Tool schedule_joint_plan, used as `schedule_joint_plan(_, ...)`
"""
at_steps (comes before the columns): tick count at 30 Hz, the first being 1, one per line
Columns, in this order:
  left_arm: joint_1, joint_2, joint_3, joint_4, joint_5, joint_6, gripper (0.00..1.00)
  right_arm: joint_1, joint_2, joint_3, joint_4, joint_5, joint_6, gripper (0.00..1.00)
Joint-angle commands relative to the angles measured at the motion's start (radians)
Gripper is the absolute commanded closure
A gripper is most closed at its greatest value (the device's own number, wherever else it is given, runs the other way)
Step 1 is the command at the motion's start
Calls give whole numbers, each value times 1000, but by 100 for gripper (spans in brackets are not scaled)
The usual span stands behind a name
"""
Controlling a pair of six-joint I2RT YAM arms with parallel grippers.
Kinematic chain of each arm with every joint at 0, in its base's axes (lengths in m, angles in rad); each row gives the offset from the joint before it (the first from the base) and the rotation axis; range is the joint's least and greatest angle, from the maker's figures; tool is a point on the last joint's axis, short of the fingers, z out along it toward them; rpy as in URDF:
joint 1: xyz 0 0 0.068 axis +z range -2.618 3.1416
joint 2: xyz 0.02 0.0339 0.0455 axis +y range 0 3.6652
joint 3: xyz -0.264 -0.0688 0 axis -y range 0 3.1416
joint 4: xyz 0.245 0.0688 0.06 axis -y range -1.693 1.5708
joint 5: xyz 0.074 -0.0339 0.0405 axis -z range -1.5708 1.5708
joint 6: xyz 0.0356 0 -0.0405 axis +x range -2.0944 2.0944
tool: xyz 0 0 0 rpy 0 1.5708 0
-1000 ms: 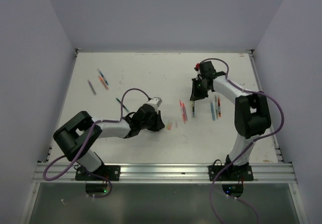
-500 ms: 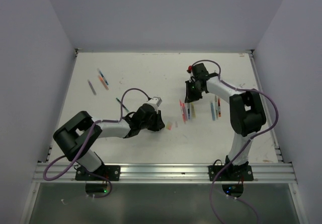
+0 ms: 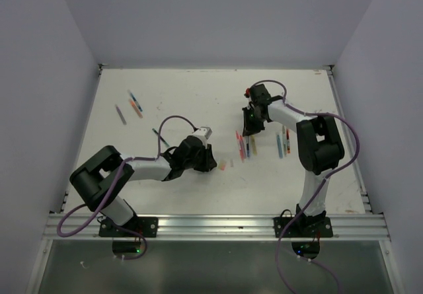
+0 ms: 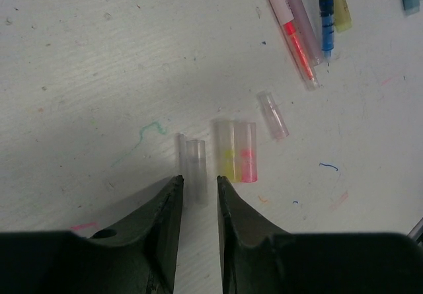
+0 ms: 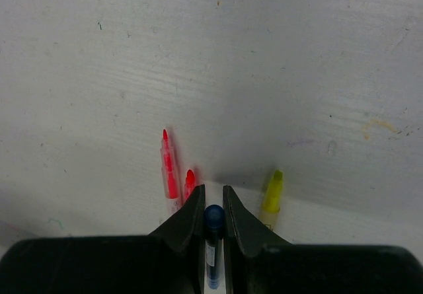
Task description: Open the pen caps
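Where the left claw [image 4: 198, 179] hangs low over the desk [image 4: 99, 76], we list one clear cap [image 4: 195, 155] lying between its narrowly parted tips, long axis along the fingers, with a yellow cap [image 4: 225, 152] and a pink cap [image 4: 246, 152] touching side by side just beside it, parallel. The right claw [image 5: 212, 188] is clamped on a blue pen [image 5: 212, 254], held lengthwise, rounded end at the fingertips. Against a second ago, we note the left jaws wider and the right arm shifted toward the middle pens [image 3: 240, 145].

Nothing legible here: the pink pen [image 4: 291, 33] carries faint barrel print, too blurred to make out.
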Motion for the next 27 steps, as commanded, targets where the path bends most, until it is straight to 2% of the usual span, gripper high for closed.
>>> schedule_joint_plan(1,7,-13,-9,47,-10,-3,70,8,10,29,11,23,5,94)
schedule_joint_plan(7,23,-62,4,11,-13,11,68,11,10,20,17,20,8,87)
schedule_joint_plan(14,79,-181,75,-116,-25,52,60,13,6,28,14,32,14,70)
schedule_joint_plan(17,122,-217,122,-169,-16,63,55,13,4,34,14,35,13,66)
schedule_joint_plan(23,260,-274,170,-310,-33,56,53,46,-71,19,-1,83,5,57)
schedule_joint_plan(27,385,-280,202,-414,-125,52,52,115,-201,-46,14,104,22,46)
